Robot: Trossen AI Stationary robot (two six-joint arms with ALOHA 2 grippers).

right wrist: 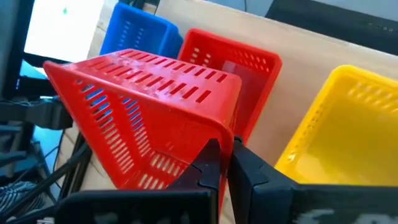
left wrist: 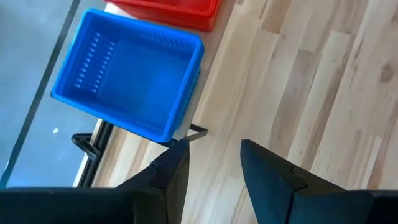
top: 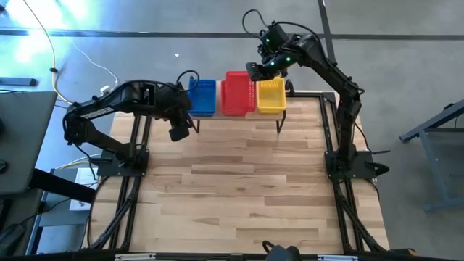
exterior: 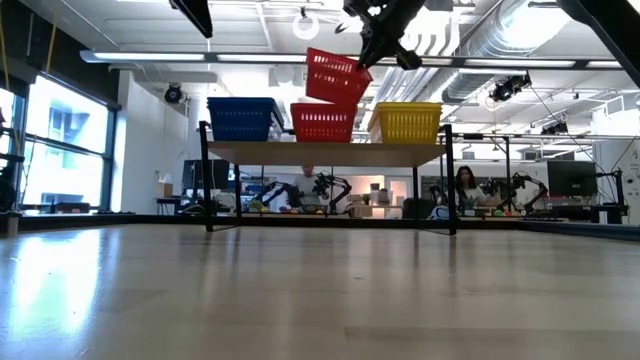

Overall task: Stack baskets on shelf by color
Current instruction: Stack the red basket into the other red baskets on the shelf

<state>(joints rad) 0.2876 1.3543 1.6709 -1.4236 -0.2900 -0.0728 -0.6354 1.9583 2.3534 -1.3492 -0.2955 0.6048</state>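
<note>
One red basket [exterior: 335, 76] hangs tilted in the right tool [exterior: 372, 48] above the shelf [exterior: 325, 152].

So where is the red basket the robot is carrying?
In the low view, the tilted red basket hangs in the right pincer, just above the red stack in the shelf's middle.

Shelf [exterior: 330, 152] bearing blue, red, yellow baskets [exterior: 323, 122]
</note>
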